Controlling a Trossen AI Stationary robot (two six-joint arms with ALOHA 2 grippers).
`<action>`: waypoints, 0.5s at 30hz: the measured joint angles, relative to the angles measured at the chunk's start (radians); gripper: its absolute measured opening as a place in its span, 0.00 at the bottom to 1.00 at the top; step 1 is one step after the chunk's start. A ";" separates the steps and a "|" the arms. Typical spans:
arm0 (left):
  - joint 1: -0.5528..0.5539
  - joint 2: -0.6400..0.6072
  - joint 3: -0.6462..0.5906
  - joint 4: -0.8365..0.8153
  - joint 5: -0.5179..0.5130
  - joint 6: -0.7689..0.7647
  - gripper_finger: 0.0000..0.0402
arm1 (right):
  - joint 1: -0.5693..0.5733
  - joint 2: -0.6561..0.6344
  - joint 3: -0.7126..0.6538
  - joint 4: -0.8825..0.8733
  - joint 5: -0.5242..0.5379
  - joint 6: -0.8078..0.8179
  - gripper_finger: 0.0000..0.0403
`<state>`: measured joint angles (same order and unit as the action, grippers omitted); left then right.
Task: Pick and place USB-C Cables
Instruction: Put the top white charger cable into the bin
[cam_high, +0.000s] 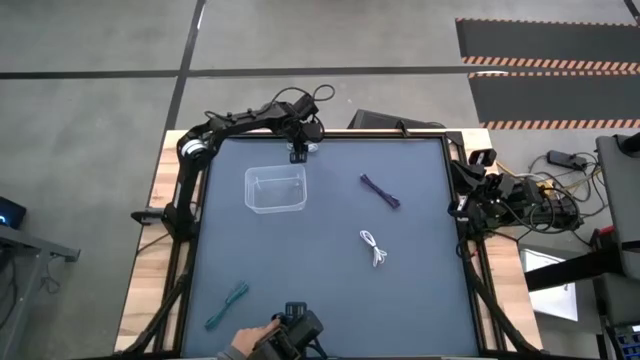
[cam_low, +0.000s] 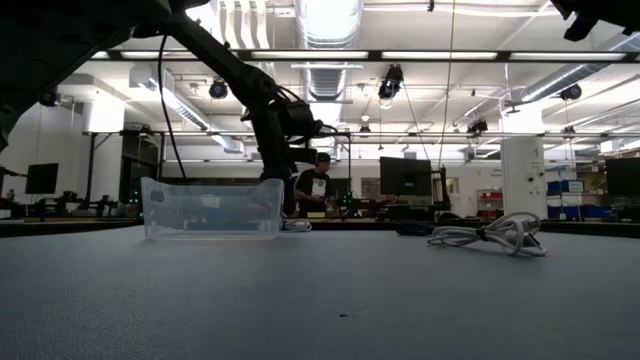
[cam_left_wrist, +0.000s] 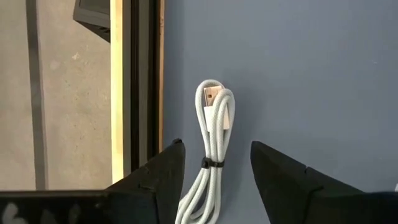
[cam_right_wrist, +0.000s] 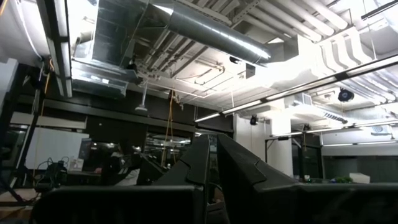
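My left gripper (cam_left_wrist: 216, 144) is open at the table's far edge (cam_high: 299, 152), pointing down. Its two fingers stand on either side of a white USB-C cable bundle (cam_left_wrist: 214, 124) that lies flat on the blue table, tied by a small black band. A second white cable (cam_high: 374, 247) lies mid-table, a purple one (cam_high: 380, 190) lies farther back, and a teal one (cam_high: 227, 305) lies near the near left corner. The clear box (cam_high: 275, 188) stands just nearer than my left gripper. My right gripper (cam_right_wrist: 212, 152) is shut, and its arm is folded at the table's right edge (cam_high: 478, 190).
A person's hand (cam_high: 250, 345) and a black device (cam_high: 297, 325) are at the table's near edge. The table's black frame and wooden border (cam_left_wrist: 134, 93) run close beside the left gripper. In the low view the mid-table white cable (cam_low: 490, 235) and the clear box (cam_low: 210, 208) show.
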<state>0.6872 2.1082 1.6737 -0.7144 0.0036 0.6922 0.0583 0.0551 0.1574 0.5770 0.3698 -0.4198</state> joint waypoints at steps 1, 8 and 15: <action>0.000 0.000 -0.001 0.002 0.000 0.000 0.42 | 0.000 0.000 0.000 0.000 0.000 0.000 0.06; 0.000 -0.002 -0.032 0.016 0.005 -0.002 0.42 | 0.000 0.000 0.000 0.000 0.000 0.000 0.06; 0.001 -0.008 -0.062 0.053 0.011 -0.004 0.42 | 0.000 0.000 0.000 0.000 0.000 0.000 0.06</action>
<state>0.6880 2.1006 1.6119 -0.6613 0.0143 0.6884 0.0583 0.0551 0.1570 0.5766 0.3698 -0.4198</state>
